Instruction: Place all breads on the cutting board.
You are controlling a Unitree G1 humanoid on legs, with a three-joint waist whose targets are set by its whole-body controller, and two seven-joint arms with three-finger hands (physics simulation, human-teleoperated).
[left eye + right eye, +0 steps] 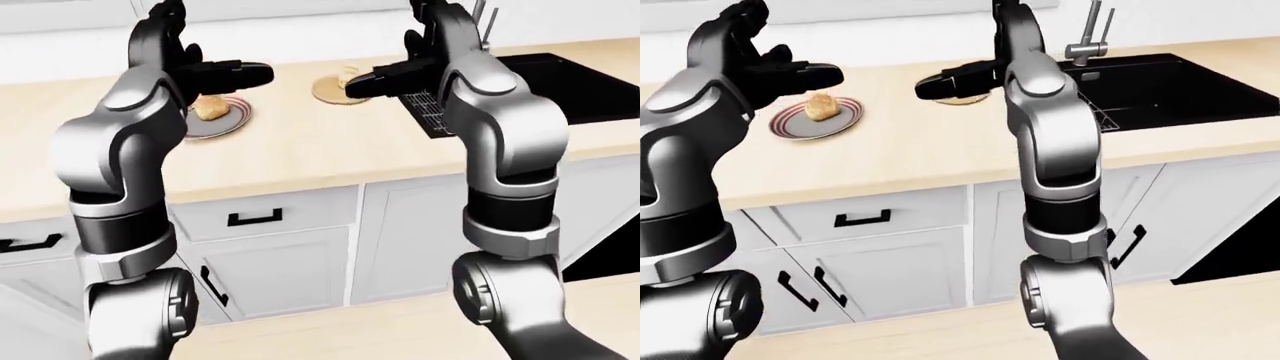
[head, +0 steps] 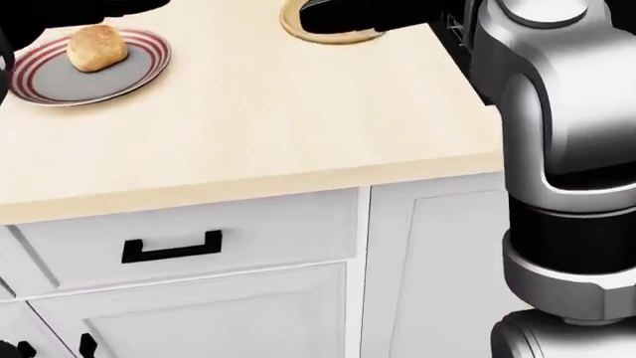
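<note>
A tan bread roll (image 2: 96,48) lies on a red-striped plate (image 2: 60,86) at the upper left of the light wood counter (image 2: 259,119). A round wooden cutting board (image 1: 328,91) sits further right, near the sink. A pale lump (image 1: 349,73) rests on the board, largely hidden by my right hand. My left hand (image 1: 248,73) hovers open just above the plate, holding nothing. My right hand (image 1: 372,84) hangs open over the board's right side, also holding nothing.
A black sink (image 1: 1170,82) with a faucet (image 1: 1095,30) is set into the counter on the right, with a dark rack (image 1: 425,112) at its left edge. White cabinets and a drawer with black handles (image 2: 171,247) run below the counter.
</note>
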